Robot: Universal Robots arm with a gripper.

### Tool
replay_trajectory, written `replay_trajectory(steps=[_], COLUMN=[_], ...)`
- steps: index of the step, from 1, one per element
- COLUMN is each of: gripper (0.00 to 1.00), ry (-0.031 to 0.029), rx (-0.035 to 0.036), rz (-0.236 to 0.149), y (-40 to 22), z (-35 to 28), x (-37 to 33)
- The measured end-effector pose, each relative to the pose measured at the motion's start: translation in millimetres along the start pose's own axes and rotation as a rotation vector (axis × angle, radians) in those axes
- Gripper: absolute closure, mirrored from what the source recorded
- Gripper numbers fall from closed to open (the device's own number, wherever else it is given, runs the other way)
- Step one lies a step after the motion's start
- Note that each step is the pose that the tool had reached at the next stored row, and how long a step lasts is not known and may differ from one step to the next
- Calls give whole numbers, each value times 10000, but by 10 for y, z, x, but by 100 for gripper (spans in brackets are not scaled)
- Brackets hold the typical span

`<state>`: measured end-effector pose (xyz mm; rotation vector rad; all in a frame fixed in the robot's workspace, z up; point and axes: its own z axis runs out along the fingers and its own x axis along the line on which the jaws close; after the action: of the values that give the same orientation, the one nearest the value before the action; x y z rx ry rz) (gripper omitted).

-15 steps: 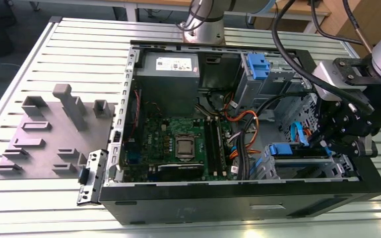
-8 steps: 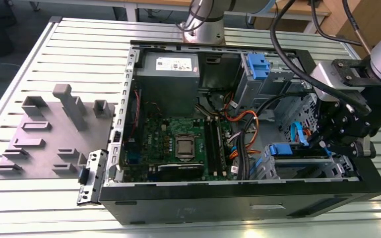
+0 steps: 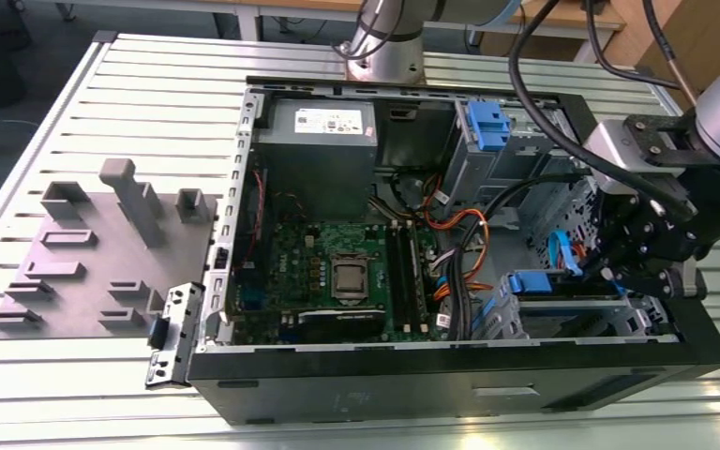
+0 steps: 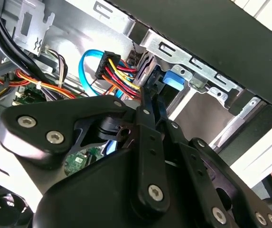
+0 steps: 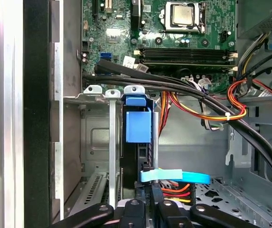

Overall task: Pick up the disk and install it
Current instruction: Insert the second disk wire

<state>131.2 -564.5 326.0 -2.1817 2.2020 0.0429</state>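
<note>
Inside the open black computer case (image 3: pixel 460 375), room is tight around the black multi-link gripper (image 5: pixel 151 209). It sits low in the drive corner, hemmed by the silver metal drive cage (image 5: pixel 95 142) on one side and a thick bundle of black cables (image 5: pixel 211 102) crossing above. The blue-railed disk (image 5: pixel 138 128) stands on edge in the cage slot, just ahead of the fingertips. A flat light-blue data cable (image 5: pixel 173 176) and red-yellow power wires (image 5: pixel 176 192) crowd the gap beside it. Past the cables, the grey floor panel (image 5: pixel 192 142) lies open.
</note>
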Motion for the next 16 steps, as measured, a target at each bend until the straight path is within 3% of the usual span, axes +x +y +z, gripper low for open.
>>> replay_trajectory(steps=[6,9,11,16], gripper=[82,76,76,76], ry=[-37,-13,-17,-17], rx=[-2,0,0,-1], rz=[1,1,2,0], y=[1,0,0,-2], z=[16,3,-55,-273], x=[-1,0,-3,-14])
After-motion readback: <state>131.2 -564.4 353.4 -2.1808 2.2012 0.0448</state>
